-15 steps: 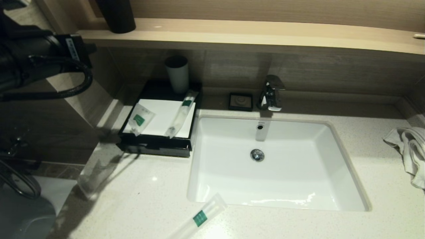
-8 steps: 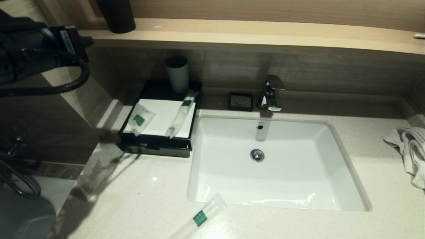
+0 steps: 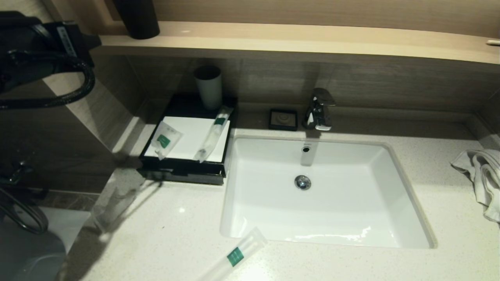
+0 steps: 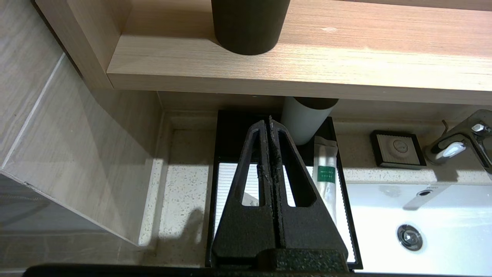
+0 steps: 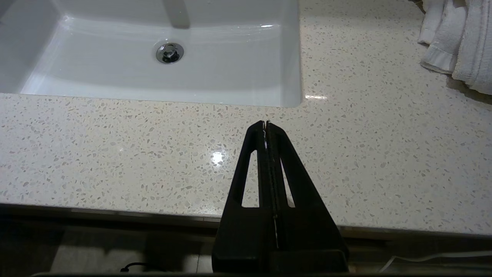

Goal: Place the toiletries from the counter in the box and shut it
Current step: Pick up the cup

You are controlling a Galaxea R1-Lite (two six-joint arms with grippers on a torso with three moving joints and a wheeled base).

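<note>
Item: toiletries, translucent white plastic packets with green square labels. One long slim packet lies on the counter at its near edge, just in front of the basin. A second long packet and a short packet rest on the white panel of the box, at the counter's back left corner; the long one also shows in the left wrist view.

Handling, judged: very light, thin crinkly film, soft and slippery, likely to slide or buckle. Best pinched across the middle, near the label.

Box: low, black, drawer front facing forward; a pale cup stands at its back.

Left gripper: fingers pressed together, empty, raised above the box. Right gripper: fingers together, empty, parked over the counter's front edge.

Also present: soap dish, tap, towel.
</note>
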